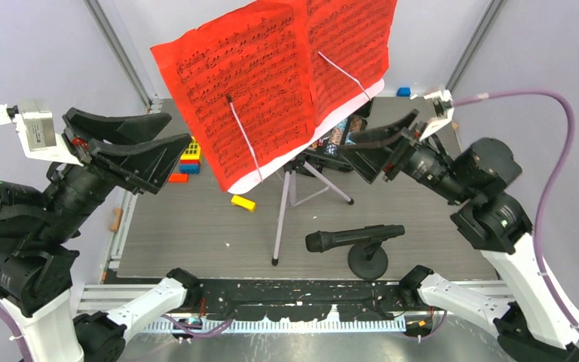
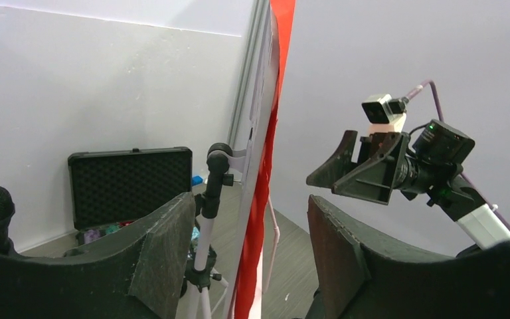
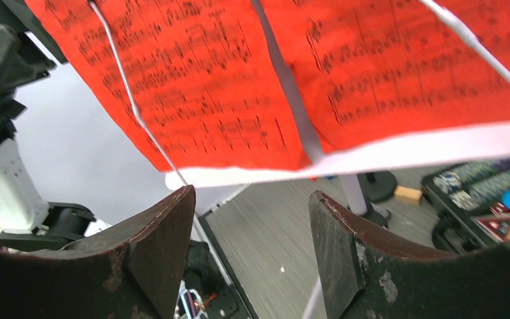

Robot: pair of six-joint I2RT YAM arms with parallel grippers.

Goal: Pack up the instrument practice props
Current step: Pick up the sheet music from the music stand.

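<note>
Left gripper (image 1: 170,162) hangs to the left of the music stand (image 3: 438,143), level with the lower half of its rack, jaws spread apart and holding nothing. In the left wrist view the rack shows edge-on in the gap between the two fingers (image 2: 153,259), but whether either pad touches it cannot be told. Below that gripper, also left of the stand, sits a stack of coloured toy blocks (image 1: 191,154), and a single yellow block (image 1: 243,202) lies near the stand's foot. Two red sheet-music pages (image 1: 271,83) cover the tilted white rack, each pinned by a thin wire arm (image 1: 243,139). The silver tripod legs (image 1: 281,219) are spread on the grey tabletop (image 1: 188,241). Behind the stand an open black case (image 2: 129,183) holds poker chips. In front and to the right of the legs a black microphone (image 1: 350,237) rests level on its round-based pole (image 1: 367,260). Right gripper (image 1: 358,162) hovers just off the rack's lower right edge, its jaws parted and empty
</note>
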